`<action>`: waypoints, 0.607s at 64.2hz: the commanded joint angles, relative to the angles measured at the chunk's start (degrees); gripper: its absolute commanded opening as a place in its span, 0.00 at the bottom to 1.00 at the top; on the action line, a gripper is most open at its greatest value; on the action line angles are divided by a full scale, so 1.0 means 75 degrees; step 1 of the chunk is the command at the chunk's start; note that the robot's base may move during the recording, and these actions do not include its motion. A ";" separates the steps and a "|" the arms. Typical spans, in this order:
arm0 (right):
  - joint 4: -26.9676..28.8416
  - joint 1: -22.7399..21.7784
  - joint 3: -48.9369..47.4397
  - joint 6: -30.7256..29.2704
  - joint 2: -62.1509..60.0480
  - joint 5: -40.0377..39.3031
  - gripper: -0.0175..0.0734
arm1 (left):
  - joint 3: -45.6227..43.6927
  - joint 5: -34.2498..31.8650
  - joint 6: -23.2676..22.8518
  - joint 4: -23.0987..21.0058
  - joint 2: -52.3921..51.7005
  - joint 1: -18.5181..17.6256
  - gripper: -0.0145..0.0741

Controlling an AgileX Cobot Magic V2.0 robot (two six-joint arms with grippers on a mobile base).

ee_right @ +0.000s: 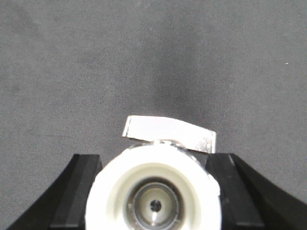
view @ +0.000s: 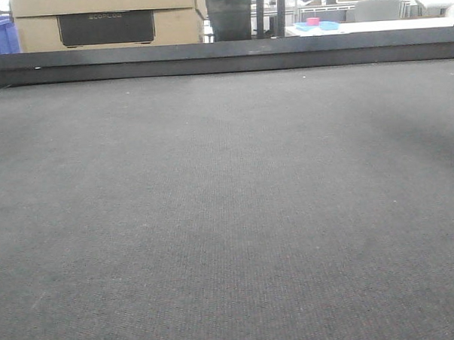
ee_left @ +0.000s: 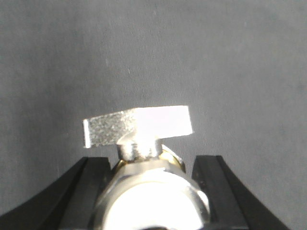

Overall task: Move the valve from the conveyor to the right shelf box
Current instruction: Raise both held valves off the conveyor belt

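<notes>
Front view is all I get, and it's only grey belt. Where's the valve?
Observer: The left wrist view shows a silver valve between the left claw's black fingers.
Operator: Is the right claw empty?
Observer: No. In the right wrist view, the right claw grips a valve too, with its white cap facing the camera. I cannot tell if it is the same valve.
Operator: Does that one have a handle?
Observer: Yes, a flat silver handle sticks out above the cap, with the belt behind it.
</notes>
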 commanded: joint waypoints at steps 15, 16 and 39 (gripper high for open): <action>-0.0075 -0.0009 -0.0126 -0.0006 -0.0157 -0.0923 0.02 | -0.0116 -0.0943 -0.0052 -0.0010 -0.0126 -0.0043 0.04; -0.0075 -0.0009 -0.0126 -0.0006 -0.0157 -0.1012 0.02 | -0.0116 -0.0985 -0.0052 -0.0010 -0.0126 -0.0043 0.04; -0.0075 -0.0009 -0.0126 -0.0006 -0.0157 -0.2923 0.02 | -0.0116 -0.2137 -0.0052 -0.0010 -0.0126 -0.0043 0.04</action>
